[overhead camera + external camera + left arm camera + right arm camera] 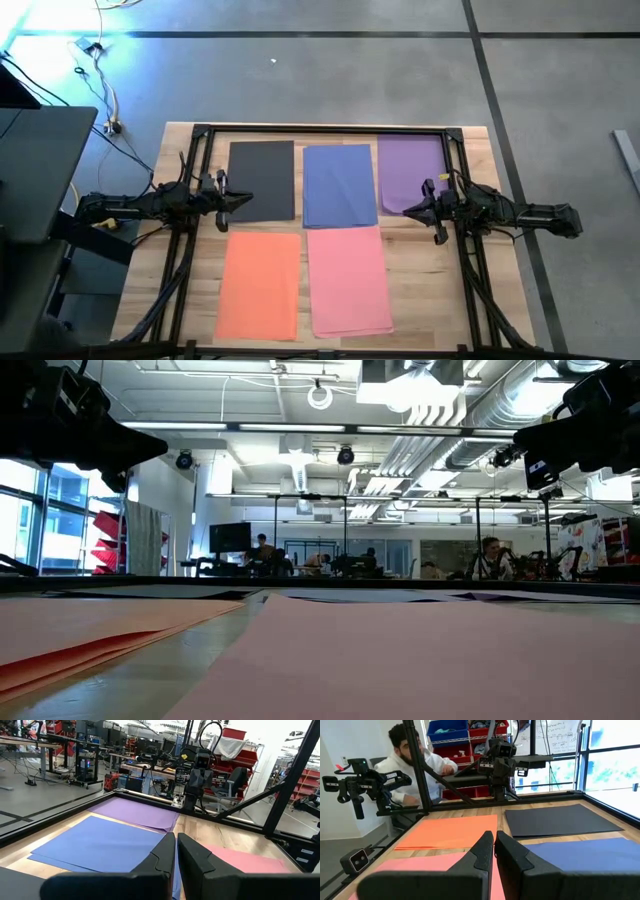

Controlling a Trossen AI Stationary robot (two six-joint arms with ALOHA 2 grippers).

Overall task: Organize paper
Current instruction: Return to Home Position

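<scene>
While both tools hang empty, five sheets lie on the surface (430, 290)
Fingers together, the left tool (248, 202) hovers by the dark grey sheet (262, 175), the right tool (407, 210) by the purple sheet (408, 165); the blue sheet (339, 185) lies between those, orange sheet (259, 284) and pink sheet (348, 280) side by side in the other row

Light wooden table (425, 290) edged by a black metal frame (320, 129). Beyond the table, a person in a white shirt (432, 767); beside it, pale cables (112, 124) on grey floor (300, 80).
</scene>
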